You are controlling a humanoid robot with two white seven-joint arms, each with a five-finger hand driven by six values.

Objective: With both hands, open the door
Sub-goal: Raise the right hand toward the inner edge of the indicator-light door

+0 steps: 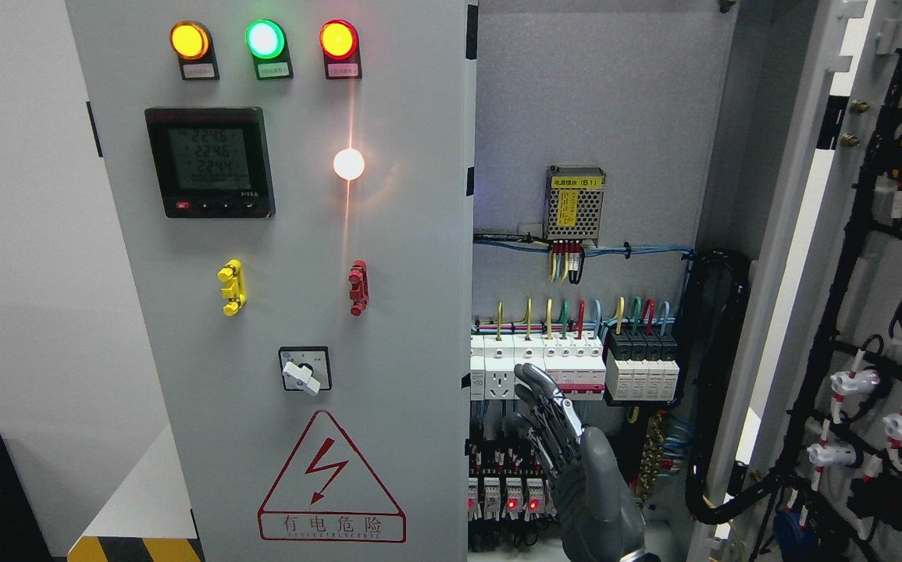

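Right robot hand [568, 460] rises from the bottom edge, fingers [538, 390] stretched open, holding nothing, inside the cabinet opening. The closed left door [287, 312] stands at its nine o'clock, edge running vertically; the swung-open right door [872, 312] lies at three o'clock.

Digits glow on the black panel meter [210, 161] high on the left cabinet door [411, 234]: 2246, 2246, 2244, stacked in three rows. Down low on that door, a red triangle warning sign [331, 478] with a lightning bolt reads 有电危险. Inside the cabinet, a yellow label [573, 183] on the perforated power supply [575, 204] ends in (B1); the rest blurs. Tags under the three lamps are unreadable.
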